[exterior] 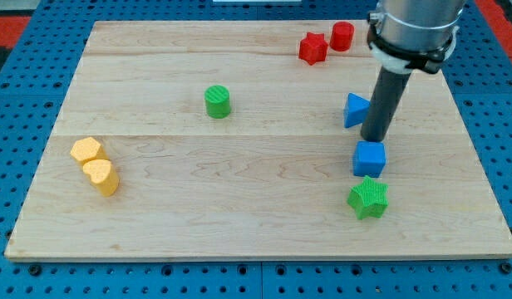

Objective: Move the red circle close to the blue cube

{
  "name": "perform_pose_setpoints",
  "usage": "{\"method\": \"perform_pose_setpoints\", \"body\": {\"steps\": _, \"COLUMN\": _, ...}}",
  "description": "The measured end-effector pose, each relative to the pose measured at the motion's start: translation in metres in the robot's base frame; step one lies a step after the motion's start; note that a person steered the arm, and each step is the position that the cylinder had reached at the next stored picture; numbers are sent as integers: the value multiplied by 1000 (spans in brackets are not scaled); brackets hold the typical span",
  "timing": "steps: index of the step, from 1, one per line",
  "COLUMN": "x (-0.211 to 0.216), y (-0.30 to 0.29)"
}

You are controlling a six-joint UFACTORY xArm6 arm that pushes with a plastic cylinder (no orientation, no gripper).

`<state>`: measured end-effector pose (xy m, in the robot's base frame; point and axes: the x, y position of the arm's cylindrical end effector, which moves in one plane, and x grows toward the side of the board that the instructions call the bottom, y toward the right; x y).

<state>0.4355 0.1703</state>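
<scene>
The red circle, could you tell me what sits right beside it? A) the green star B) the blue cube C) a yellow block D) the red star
D: the red circle sits at the view's top right, with the red star just to its left.

We find my tip just above the blue cube, beside the blue triangle; the red circle lies well apart toward the view's top.

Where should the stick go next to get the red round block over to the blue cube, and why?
Probably slide my tip toward the view's top, past the red circle. My tip sits just above the blue cube, beside the blue triangle, far from the circle. From behind it, I could push it down toward the cube.
</scene>
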Motion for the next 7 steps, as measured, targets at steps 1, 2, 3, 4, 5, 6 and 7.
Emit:
{"method": "perform_pose_setpoints", "body": {"steps": 1, "x": -57, "y": 47}}
{"method": "perform_pose_setpoints", "body": {"steps": 2, "x": -86, "y": -1}}
{"method": "perform_pose_setpoints", "body": {"steps": 3, "x": -74, "y": -38}}
{"method": "perform_pose_setpoints", "body": {"steps": 4, "x": -43, "y": -36}}
{"method": "perform_pose_setpoints", "body": {"steps": 5, "x": -18, "y": -32}}
{"method": "perform_pose_setpoints", "body": {"steps": 6, "x": -24, "y": -32}}
{"method": "perform_pose_setpoints", "body": {"steps": 7, "x": -44, "y": -31}}
